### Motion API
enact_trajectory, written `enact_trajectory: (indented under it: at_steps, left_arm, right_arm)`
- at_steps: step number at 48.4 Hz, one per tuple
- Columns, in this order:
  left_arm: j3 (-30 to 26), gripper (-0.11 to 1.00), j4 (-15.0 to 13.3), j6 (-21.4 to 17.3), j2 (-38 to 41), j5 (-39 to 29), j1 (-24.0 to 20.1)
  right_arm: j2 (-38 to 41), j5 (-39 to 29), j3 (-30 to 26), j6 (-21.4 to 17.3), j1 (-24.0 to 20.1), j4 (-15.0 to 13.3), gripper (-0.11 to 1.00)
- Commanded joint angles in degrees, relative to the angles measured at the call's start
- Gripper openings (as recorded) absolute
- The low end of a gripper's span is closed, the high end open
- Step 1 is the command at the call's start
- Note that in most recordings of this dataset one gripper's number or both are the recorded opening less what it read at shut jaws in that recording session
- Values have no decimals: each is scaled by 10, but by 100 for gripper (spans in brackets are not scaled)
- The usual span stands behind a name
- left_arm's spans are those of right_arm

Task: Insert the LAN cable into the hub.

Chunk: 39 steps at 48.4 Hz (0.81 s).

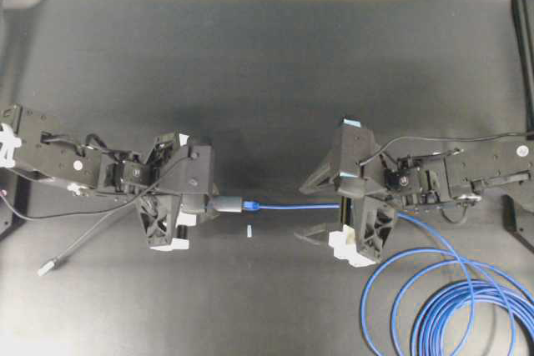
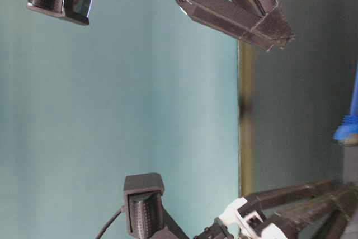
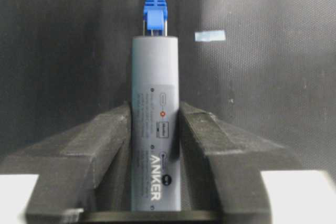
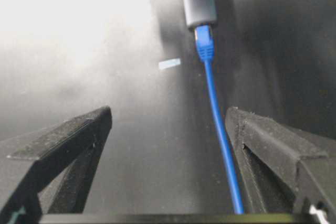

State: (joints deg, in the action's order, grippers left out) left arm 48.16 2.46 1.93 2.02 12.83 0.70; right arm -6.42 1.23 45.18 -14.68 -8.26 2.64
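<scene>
The hub (image 1: 225, 203), a slim grey bar, is held between the fingers of my left gripper (image 1: 204, 203), which is shut on it. In the left wrist view the hub (image 3: 155, 103) stands between the jaws of the left gripper (image 3: 155, 116), and the LAN cable's blue-booted plug (image 3: 156, 17) sits in its far end. The blue cable (image 1: 288, 205) runs right from the plug (image 1: 250, 204) and passes between the fingers of my open right gripper (image 1: 304, 210) without being held. In the right wrist view the cable (image 4: 218, 124) lies near the right finger (image 4: 273, 150).
The cable's loose blue loops (image 1: 442, 298) lie at the front right. The hub's thin grey lead ends in a small silver plug (image 1: 48, 268) at the front left. A small pale tape strip (image 1: 249, 230) lies on the black table just in front of the plug.
</scene>
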Motion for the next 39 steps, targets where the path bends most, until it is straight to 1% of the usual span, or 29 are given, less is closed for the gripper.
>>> enact_trajectory:
  at_steps: [1,4,6,11,15,22,28,39]
  left_arm:
    - [-7,63,2,0,-1,4,-4]
    - [-9,78,2,1,-2,4,-7]
    - [-10,81,2,1,-2,4,-7]
    - [-9,79,2,0,-5,0,-7]
    - [-9,78,2,0,-32,-10,-7]
    - [-5,77,2,-4,-117,-49,-10]
    - [6,77,2,0,-189,-82,-11]
    - [62,77,2,0,-287,-94,2]
  right_arm:
    - [-6,5,-3,-5,-3,1,85]
    - [-6,4,-3,-5,-3,1,85]
    - [-8,3,-2,-5,-3,1,85]
    - [-14,-1,3,-5,-3,1,85]
    - [-26,-3,6,-5,-3,1,85]
    - [-62,-9,18,-4,3,-1,85]
    - [-99,-10,40,-4,11,-1,84]
    - [-171,-7,64,-2,31,-4,84]
